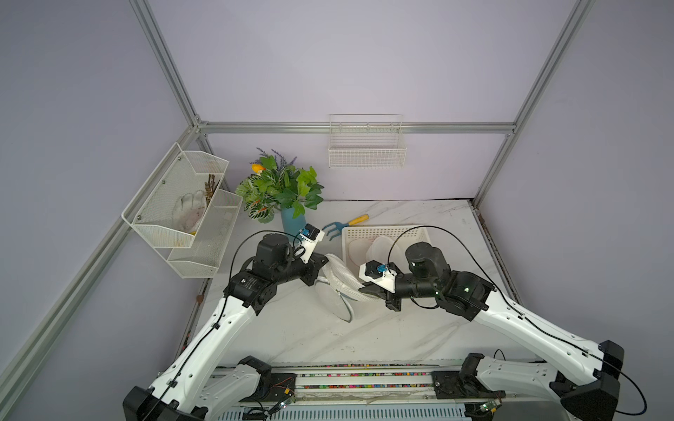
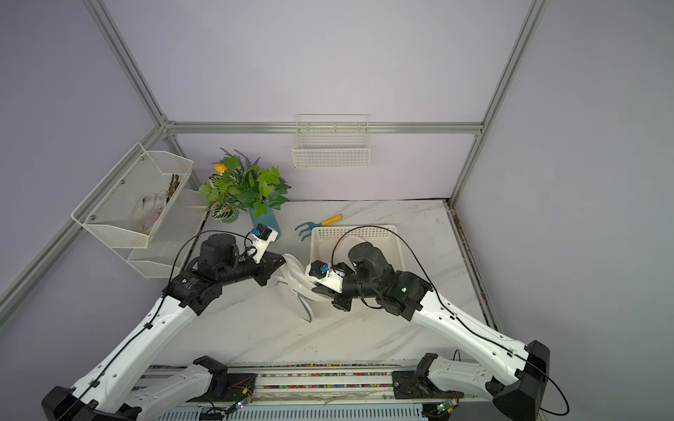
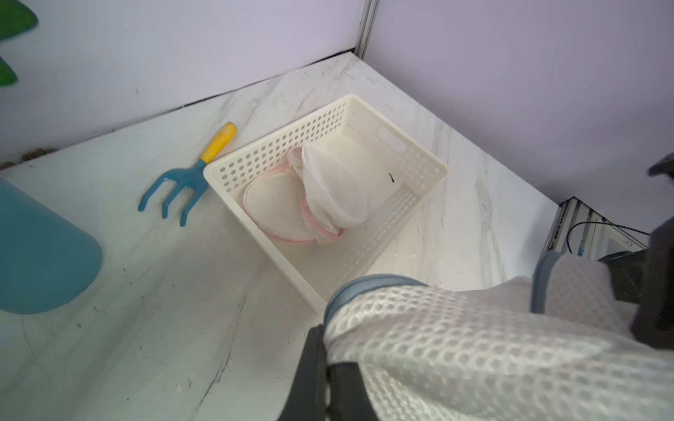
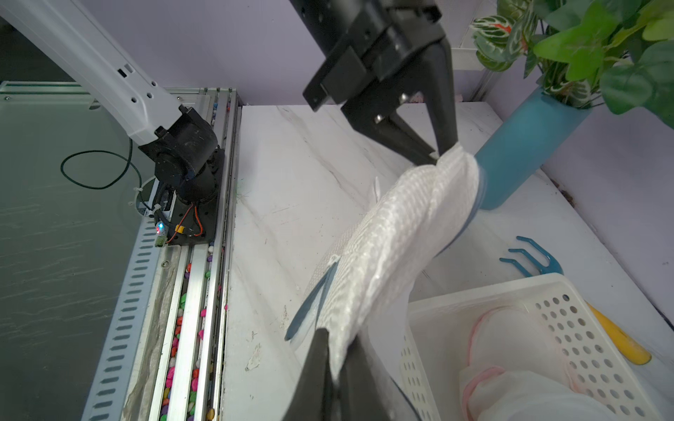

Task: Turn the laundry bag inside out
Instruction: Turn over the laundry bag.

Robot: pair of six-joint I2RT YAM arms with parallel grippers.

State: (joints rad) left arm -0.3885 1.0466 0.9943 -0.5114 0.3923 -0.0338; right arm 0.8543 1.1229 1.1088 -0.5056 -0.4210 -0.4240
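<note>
Left gripper (image 4: 439, 156): jaws pinched on one end of laundry bag (image 4: 401, 226). Right gripper (image 4: 337, 368): clamped on the opposite end. Bag hung bunched between them, just beside the basket (image 1: 383, 230) corner nearest the robot. Likely risk: mesh slipping from the shallow tip pinches under pull. Long axis ran gripper to gripper, skewed across that corner.

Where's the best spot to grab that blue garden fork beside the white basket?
Take the garden fork by the far end of its yellow handle, coming straight down and closing across it. It lies flat on the table, pronged end by the corner of the basket. The handle angles toward the wall, but that end is clear of the basket.
</note>
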